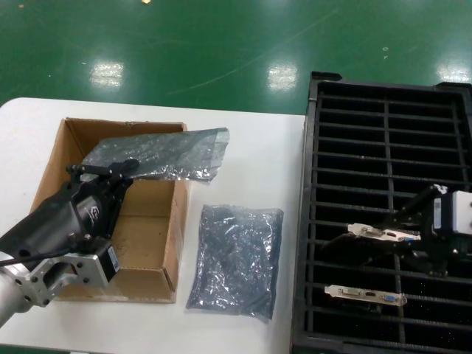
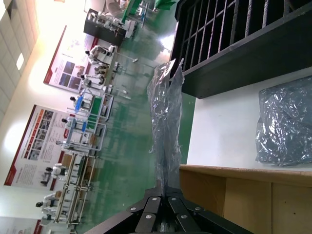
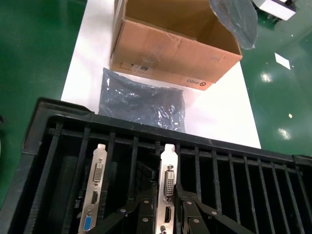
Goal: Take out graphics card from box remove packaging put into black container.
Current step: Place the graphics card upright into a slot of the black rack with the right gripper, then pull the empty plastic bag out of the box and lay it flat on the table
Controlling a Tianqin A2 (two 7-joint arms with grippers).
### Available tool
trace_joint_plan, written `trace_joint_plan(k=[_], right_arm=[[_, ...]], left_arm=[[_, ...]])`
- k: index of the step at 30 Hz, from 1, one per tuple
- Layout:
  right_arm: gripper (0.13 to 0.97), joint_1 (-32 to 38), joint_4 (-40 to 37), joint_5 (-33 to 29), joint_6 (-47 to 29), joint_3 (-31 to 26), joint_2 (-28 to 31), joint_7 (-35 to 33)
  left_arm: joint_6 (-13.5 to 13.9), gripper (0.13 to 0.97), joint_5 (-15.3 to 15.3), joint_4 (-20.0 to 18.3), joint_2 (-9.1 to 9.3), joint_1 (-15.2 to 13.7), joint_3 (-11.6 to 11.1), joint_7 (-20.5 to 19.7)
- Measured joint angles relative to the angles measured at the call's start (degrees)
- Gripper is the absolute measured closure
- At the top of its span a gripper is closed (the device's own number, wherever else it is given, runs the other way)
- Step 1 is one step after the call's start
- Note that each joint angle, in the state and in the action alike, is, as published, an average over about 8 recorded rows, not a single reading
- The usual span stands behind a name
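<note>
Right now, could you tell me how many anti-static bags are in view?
2. One bag is pinched by the left gripper above the box; the other bag lies flat on the table between the box and the black container.

I see the graphics card [image 1: 383,234] upright in a slot of the black container [image 1: 369,103]; the packaging [image 1: 166,153] hangs over the open box [image 1: 55,158].
</note>
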Motion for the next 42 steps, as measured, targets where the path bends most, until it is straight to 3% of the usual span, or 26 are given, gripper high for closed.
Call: trace_joint_plan(k=[7, 15, 18, 26, 36, 39, 42], right_arm=[[0.908, 0.55, -1.46, -0.94, 0.30, -0.73, -1.21, -1.59], [0.744, -0.12, -1.18, -0.49, 1.24, 0.03, -1.06, -2.47], [0.744, -1.43, -0.34, -0.08, 3.16, 1.46, -0.57, -2.53], [0.587, -10.07, 1.45, 0.41, 16.76, 10.60, -1.04, -1.47], [0.360, -22.22, -1.61, -4.97, 35.40, 24.43, -7.73, 1.06], [0.324, -23.29, -2.50, -5.36, 37.22, 25.96, -8.73, 1.62], [0.271, -23.47, -2.67, -5.40, 37.51, 26.22, -8.90, 1.73]], left_arm=[[0.00, 0.959, 0.00, 0.00, 0.00, 0.00, 0.00, 0.00], [0.00, 0.959, 0.00, 0.00, 0.00, 0.00, 0.00, 0.00], [0.00, 0.959, 0.00, 0.00, 0.00, 0.00, 0.00, 0.00], [0.00, 0.959, 0.00, 0.00, 0.00, 0.00, 0.00, 0.00], [0.00, 0.959, 0.00, 0.00, 0.00, 0.00, 0.00, 0.00], [1.15, 0.959, 0.06, -0.33, 0.45, -0.20, -0.14, -1.26], [4.13, 0.959, -0.30, -1.39, 1.30, -0.68, -0.52, -4.98]])
